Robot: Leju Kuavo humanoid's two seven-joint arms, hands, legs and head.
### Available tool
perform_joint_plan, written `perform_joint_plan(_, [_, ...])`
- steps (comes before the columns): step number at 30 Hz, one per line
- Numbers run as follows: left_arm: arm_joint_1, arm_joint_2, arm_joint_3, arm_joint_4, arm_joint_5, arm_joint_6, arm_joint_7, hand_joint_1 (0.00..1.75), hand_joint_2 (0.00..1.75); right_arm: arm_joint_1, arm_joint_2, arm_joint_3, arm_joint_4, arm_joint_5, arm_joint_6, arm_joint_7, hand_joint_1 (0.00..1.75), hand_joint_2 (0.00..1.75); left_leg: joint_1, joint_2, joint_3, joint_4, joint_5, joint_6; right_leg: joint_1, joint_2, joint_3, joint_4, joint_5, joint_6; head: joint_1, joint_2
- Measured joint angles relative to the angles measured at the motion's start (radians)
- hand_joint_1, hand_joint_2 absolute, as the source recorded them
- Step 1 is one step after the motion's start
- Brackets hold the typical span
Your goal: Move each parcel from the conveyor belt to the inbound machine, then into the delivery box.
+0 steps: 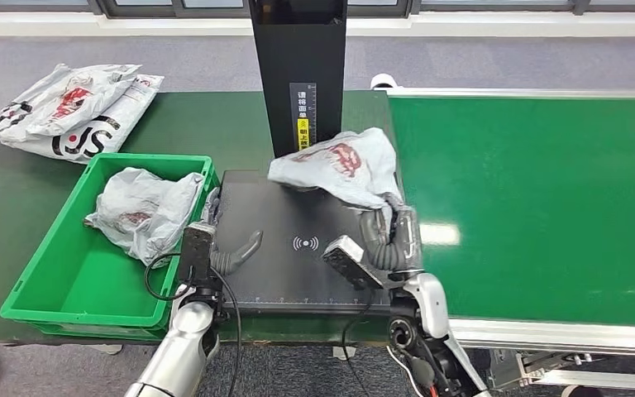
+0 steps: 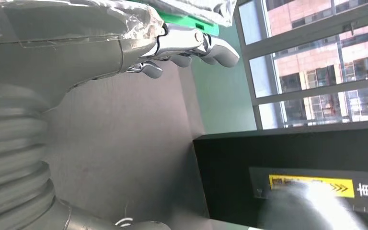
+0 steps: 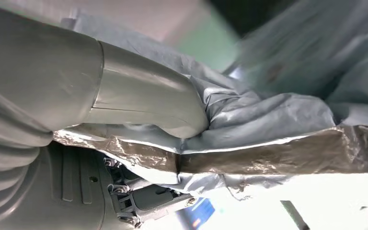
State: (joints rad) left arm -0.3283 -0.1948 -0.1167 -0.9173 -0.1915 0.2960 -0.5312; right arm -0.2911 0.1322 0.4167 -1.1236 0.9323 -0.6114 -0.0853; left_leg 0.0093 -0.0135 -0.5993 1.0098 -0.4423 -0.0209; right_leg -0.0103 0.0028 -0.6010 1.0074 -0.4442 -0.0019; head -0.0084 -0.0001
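A: Where is the parcel [image 1: 341, 165] held?
B: It is gripped by the right hand [image 1: 389, 240] above the inbound machine [image 1: 298, 248].
A: Left hand [image 1: 223, 248]?
B: Fingers spread, nothing held, beside the delivery box [image 1: 66, 273].

- The black column [image 1: 298, 74] of the inbound machine carries a vertical strip of Chinese characters, too small to read, with a yellow label beneath.
- The machine's dark platform [image 1: 298, 265] bears a white wireless-wave symbol.
- A parcel [image 1: 74, 124] on the table shows large black letters, seemingly "JS".
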Motion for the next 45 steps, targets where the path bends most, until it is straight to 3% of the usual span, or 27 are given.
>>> perform_joint_plan(7, [0.006,0.006,0.0,-0.018,0.003,0.0,0.001,0.0,1.75,-0.014,0.004,0.074,0.036,-0.026,0.037,0.012,1.75,1.75,0.0,0.0,0.0,0.0,0.0,0.0,0.0,0.0,0.0,0.0,0.0,0.0,0.0,0.0])
perform_joint_plan(11, [0.003,0.009,0.0,-0.022,0.002,-0.008,0.013,0.0,1.75,-0.029,0.01,0.111,0.056,-0.06,0.247,0.074,1.75,1.75,0.0,0.0,0.0,0.0,0.0,0.0,0.0,0.0,-0.001,0.0,0.0,0.0,0.0,0.0])
perform_joint_plan(12, [0.001,0.009,0.0,-0.022,0.002,-0.011,0.017,0.0,1.75,-0.033,0.011,0.124,0.064,-0.063,0.3,0.093,1.68,1.75,0.0,0.001,0.0,0.0,0.0,0.0,0.0,0.0,-0.001,0.0,0.0,0.0,0.0,0.0])
perform_joint_plan(13, [-0.002,0.01,0.0,-0.023,0.002,-0.014,0.019,0.0,1.75,-0.035,0.012,0.137,0.074,-0.063,0.337,0.106,1.49,1.75,0.0,0.001,0.0,0.0,0.0,0.0,0.0,0.0,-0.001,0.0,0.0,0.0,0.0,0.0])
perform_joint_plan(16, [-0.007,0.012,0.001,-0.028,0.018,-0.013,0.019,0.0,1.75,-0.044,0.002,0.17,0.125,-0.055,0.408,0.12,0.28,1.75,0.0,0.0,0.0,0.0,0.0,0.0,0.001,0.0,-0.001,0.0,0.0,0.0,0.0,0.0])
perform_joint_plan(17, [-0.007,0.013,0.003,-0.032,0.028,-0.012,0.015,0.0,1.75,-0.048,-0.007,0.181,0.148,-0.051,0.427,0.118,0.03,1.75,0.0,0.0,0.0,0.0,0.0,0.0,0.0,0.0,-0.001,0.0,0.0,0.0,0.0,0.0])
perform_joint_plan(24, [0.023,0.023,0.041,-0.078,0.087,0.003,-0.017,0.0,1.75,-0.084,-0.074,0.248,0.268,0.021,0.428,0.156,0.0,1.75,0.0,0.0,0.001,0.0,0.0,0.0,0.0,0.0,0.001,0.0,0.0,0.0,0.0,0.0])
perform_joint_plan(30, [0.069,0.03,0.081,-0.165,0.154,-0.039,-0.05,0.0,1.75,-0.035,-0.107,0.203,0.165,-0.015,0.363,0.191,0.0,1.75,0.0,0.0,0.001,0.0,0.0,0.0,-0.001,-0.001,0.001,0.0,0.0,0.0,0.0,0.0])
perform_joint_plan(36, [0.076,0.04,0.085,-0.194,0.142,-0.229,-0.099,0.0,1.75,0.032,-0.112,0.056,-0.023,-0.12,0.34,0.087,0.0,1.75,-0.001,0.001,0.001,0.0,0.0,0.0,0.0,0.001,-0.001,0.0,0.001,0.0,0.0,0.0])
perform_joint_plan(40, [0.068,0.04,0.081,-0.193,0.078,-0.246,-0.108,0.0,1.75,0.052,-0.108,-0.013,-0.08,-0.158,0.341,0.044,0.0,1.75,-0.001,0.002,0.001,0.0,0.0,0.0,0.0,0.001,-0.001,0.0,0.001,0.0,0.0,0.0])
perform_joint_plan(45, [0.041,0.046,0.025,-0.17,-0.149,-0.217,-0.07,0.0,1.75,0.079,-0.088,-0.073,-0.124,-0.286,0.352,-0.058,0.0,1.75,-0.001,0.002,0.001,0.0,0.0,0.0,0.0,0.001,-0.001,0.0,0.001,0.0,0.0,0.0])
